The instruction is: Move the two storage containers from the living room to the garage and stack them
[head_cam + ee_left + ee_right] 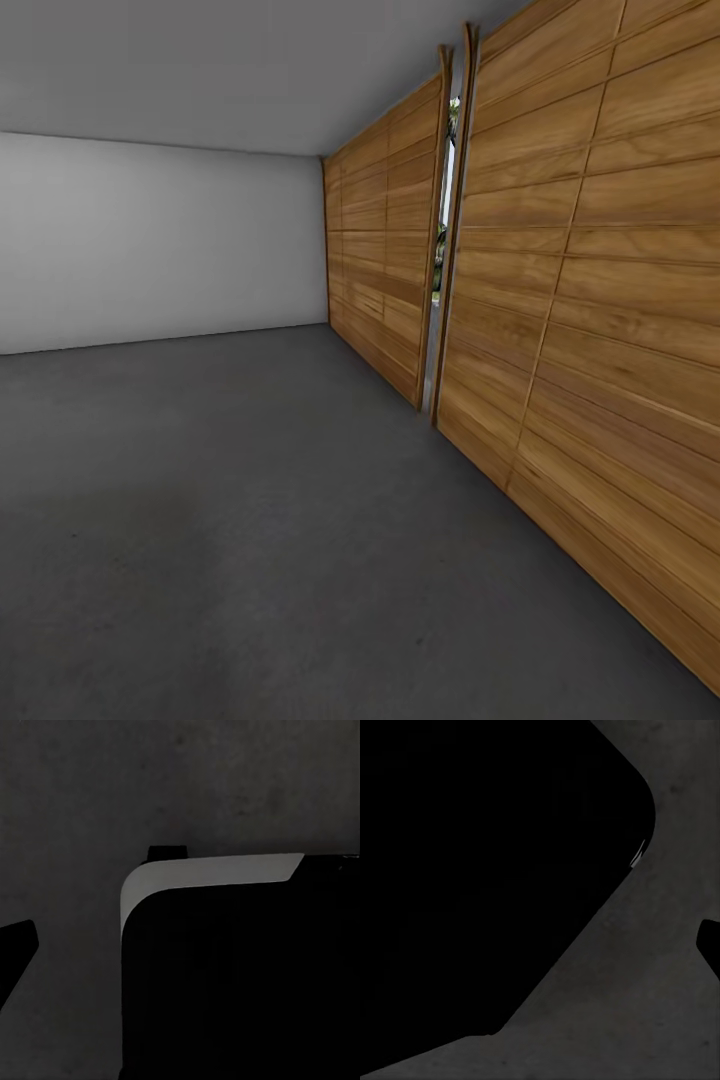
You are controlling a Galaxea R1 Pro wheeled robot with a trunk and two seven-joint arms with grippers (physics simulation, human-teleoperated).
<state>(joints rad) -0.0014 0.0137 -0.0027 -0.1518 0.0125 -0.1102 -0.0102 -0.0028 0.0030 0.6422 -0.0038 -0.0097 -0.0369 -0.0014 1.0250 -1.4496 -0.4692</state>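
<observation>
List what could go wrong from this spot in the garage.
1. The wood-plank doors stand close on the right; a turn that way might clip them.
2. The wrist views show dark floor and a black rounded body, no container, so nothing confirms a load to stack.

Bare floor point(250, 520) open ahead; wood-plank doors point(590, 300) wall off right side.

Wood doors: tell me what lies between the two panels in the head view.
Between the near door and the far door runs a narrow upright gap; a sliver of daylight and greenery shows through it in the head view.
</observation>
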